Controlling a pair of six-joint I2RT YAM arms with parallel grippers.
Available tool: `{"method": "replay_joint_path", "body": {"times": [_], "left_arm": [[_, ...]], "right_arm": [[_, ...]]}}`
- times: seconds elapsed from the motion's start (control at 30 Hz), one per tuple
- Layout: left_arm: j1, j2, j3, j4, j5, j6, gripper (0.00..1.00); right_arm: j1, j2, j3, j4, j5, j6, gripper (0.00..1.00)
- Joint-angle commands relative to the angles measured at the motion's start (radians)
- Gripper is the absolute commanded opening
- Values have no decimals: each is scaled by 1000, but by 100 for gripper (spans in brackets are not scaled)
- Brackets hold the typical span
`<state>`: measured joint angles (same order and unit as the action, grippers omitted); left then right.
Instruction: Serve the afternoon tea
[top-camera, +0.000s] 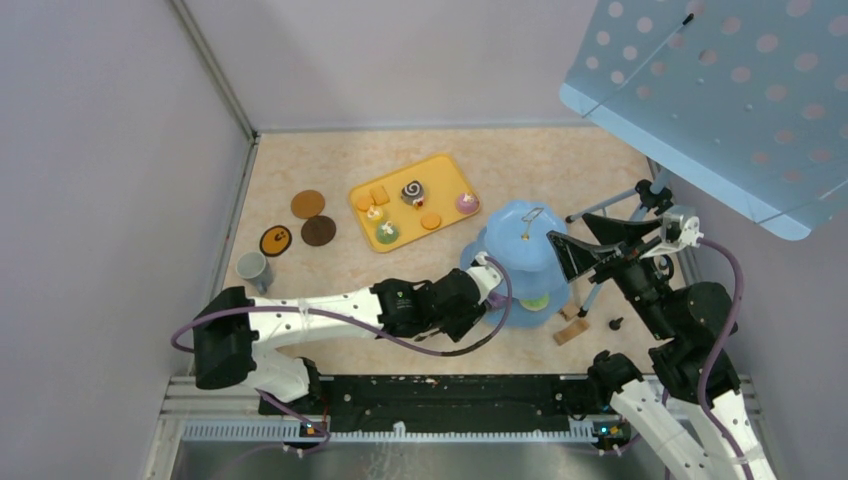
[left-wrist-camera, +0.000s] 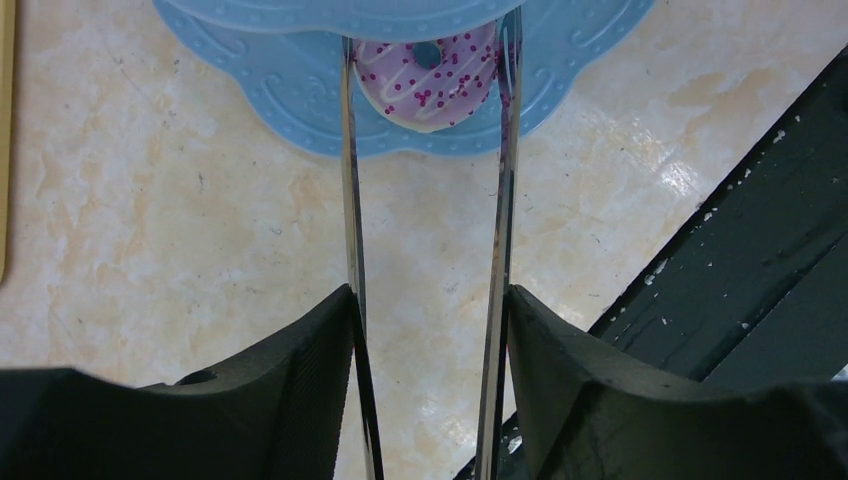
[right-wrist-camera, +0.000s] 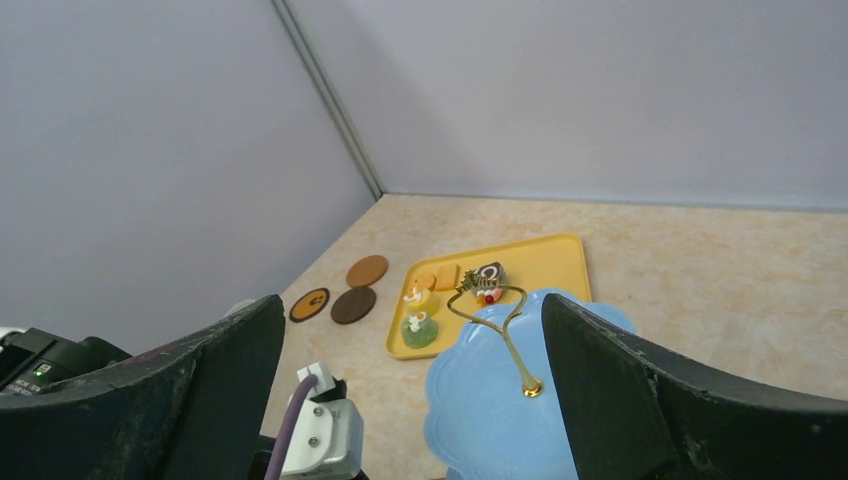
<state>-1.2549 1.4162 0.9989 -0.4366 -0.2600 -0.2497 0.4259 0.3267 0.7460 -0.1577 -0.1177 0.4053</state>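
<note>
The pale-blue three-tier stand (top-camera: 525, 245) stands right of centre, with a gold loop handle (right-wrist-camera: 495, 320). My left gripper (top-camera: 478, 285) holds long metal tongs (left-wrist-camera: 350, 200). The tong tips sit on either side of a pink sprinkled donut (left-wrist-camera: 430, 65) on the stand's bottom tier (left-wrist-camera: 300, 100). My right gripper (top-camera: 598, 243) is open and empty, raised just right of the stand; in its wrist view (right-wrist-camera: 410, 300) the stand (right-wrist-camera: 500, 400) lies below between its fingers. A green treat (top-camera: 535, 300) is on the bottom tier.
A yellow tray (top-camera: 450, 175) behind the stand holds cupcakes, one of them green, and orange biscuits (top-camera: 372, 197). Three brown coasters (top-camera: 308, 204) and a grey mug (top-camera: 252, 268) are at left. Small wooden blocks (top-camera: 568, 335) and tripod legs (top-camera: 600, 210) are near the right arm.
</note>
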Motion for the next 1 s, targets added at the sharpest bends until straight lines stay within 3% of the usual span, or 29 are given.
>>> {"method": "replay_joint_path", "body": {"times": [0.0, 0.2, 0.63, 0.77, 0.97], "left_arm": [[2, -26, 35, 66, -5, 13, 62], [6, -69, 29, 27, 1, 26, 64], [69, -278, 29, -333, -17, -41, 56], [202, -260, 88, -425, -14, -10, 55], [465, -209, 155, -319, 35, 128, 54]], "right_arm": [[-9, -9, 0, 30, 4, 6, 98], [-9, -5, -3, 36, -1, 5, 98], [-8, -5, -25, 53, -4, -2, 98], [-8, 1, -23, 55, -4, -14, 98], [-7, 13, -14, 51, 1, -33, 98]]}}
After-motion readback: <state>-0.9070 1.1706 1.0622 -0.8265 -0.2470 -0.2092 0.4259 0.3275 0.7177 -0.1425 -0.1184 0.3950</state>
